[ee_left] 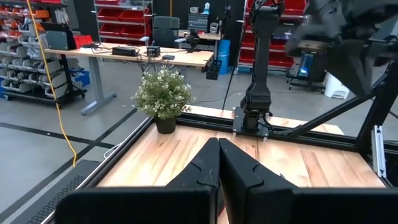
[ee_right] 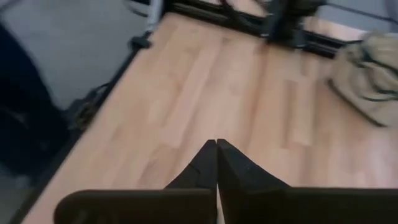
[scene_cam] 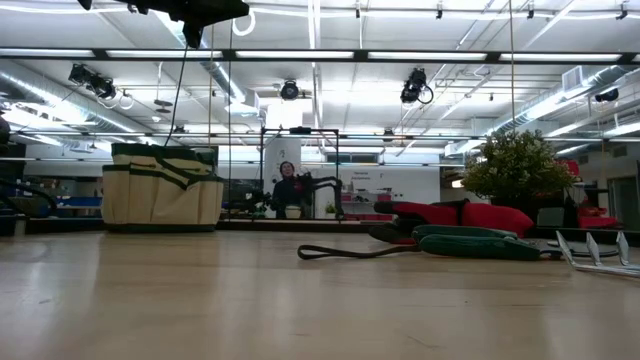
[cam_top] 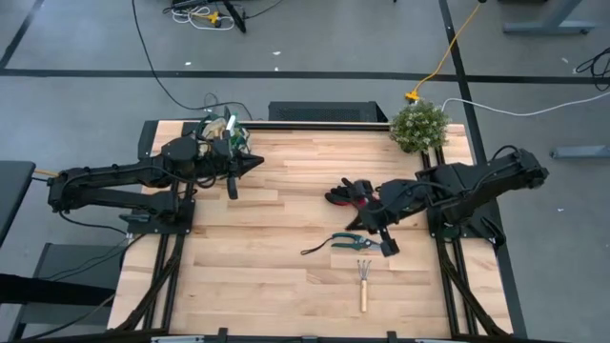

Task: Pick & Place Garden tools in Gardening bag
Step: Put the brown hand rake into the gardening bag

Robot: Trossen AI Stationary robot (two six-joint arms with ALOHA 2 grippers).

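Observation:
The beige bag with dark green trim (scene_cam: 160, 188) stands at the table's far left, mostly hidden under my left arm in the high view (cam_top: 225, 128). Black-and-red gloves (cam_top: 347, 192) lie right of centre, and they also show in the low view (scene_cam: 462, 215). Green-handled pruning shears with a dark strap (cam_top: 349, 241) lie nearer, and they also show in the low view (scene_cam: 470, 243). A wooden-handled rake (cam_top: 363, 284) lies near the front. My left gripper (cam_top: 257, 164) is shut and empty, raised beside the bag. My right gripper (cam_top: 367, 224) is shut and empty, raised over the gloves and shears.
A bushy green potted plant (cam_top: 419, 126) stands at the far right corner, and it also shows in the left wrist view (ee_left: 163, 94). Bare wood lies in the table's middle and near left. Cables run on the floor beyond the far edge. A person shows far off in the room (scene_cam: 288, 185).

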